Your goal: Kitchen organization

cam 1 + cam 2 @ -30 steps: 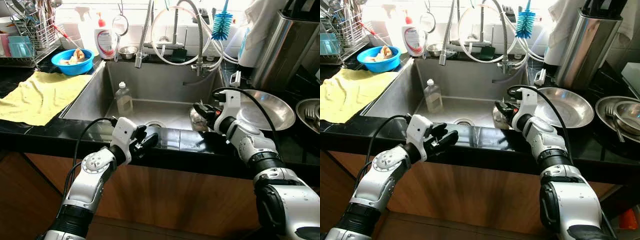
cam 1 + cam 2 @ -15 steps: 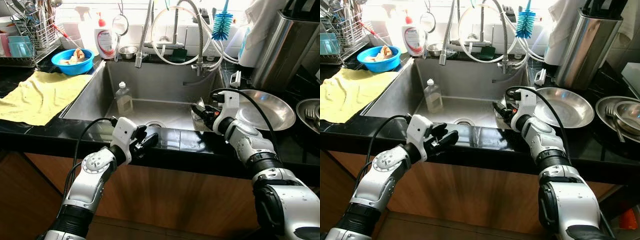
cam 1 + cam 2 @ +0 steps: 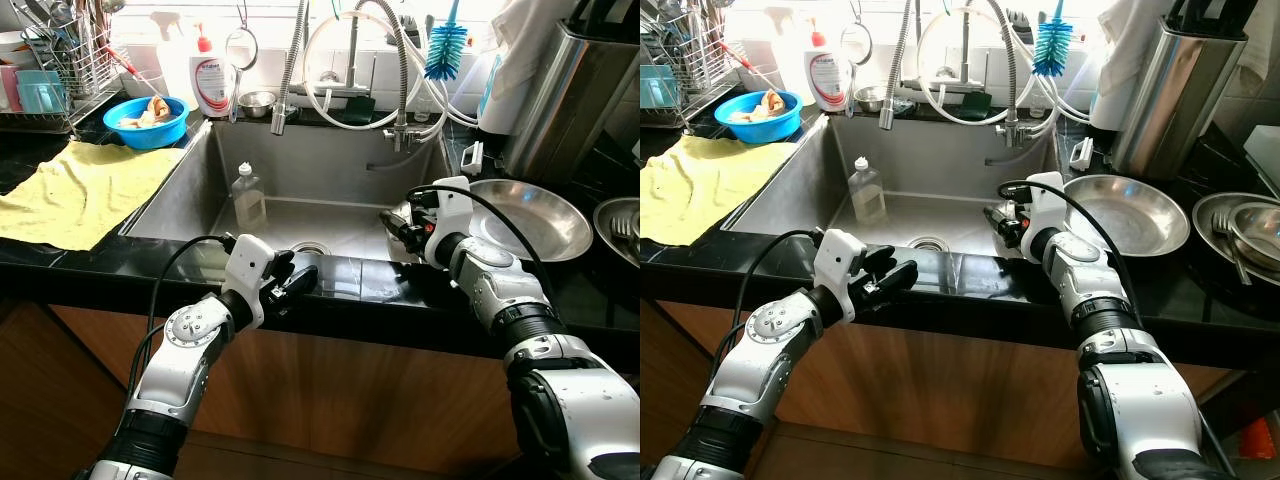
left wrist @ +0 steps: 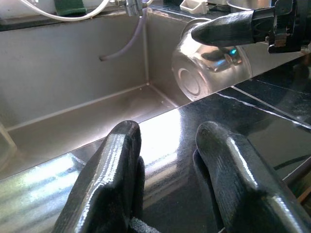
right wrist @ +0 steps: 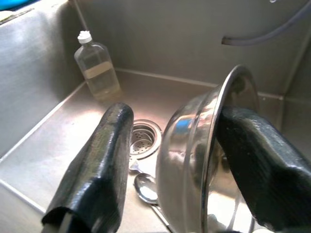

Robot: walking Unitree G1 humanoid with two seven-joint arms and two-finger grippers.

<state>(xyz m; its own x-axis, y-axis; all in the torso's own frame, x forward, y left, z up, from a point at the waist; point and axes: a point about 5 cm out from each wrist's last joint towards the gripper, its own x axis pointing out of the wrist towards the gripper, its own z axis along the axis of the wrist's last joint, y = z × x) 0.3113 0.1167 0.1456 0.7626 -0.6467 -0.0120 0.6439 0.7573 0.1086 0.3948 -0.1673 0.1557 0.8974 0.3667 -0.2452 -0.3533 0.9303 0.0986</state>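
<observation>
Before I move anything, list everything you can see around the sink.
Small bowl: one, steel, tilted in the sink, between the right end effector's open fingers.
Bottle: one, clear, in the sink.
Spoon: one, steel, by the drain.
Cloth: one, yellow, left counter.
Blue bowl: one, behind the cloth.
Soap bottle: one, white, back ledge.
Brush: one, blue, hanging.
Large bowl: one, steel, right counter.
Left end effector: black, open, on the counter edge.
Right end effector: black.
</observation>
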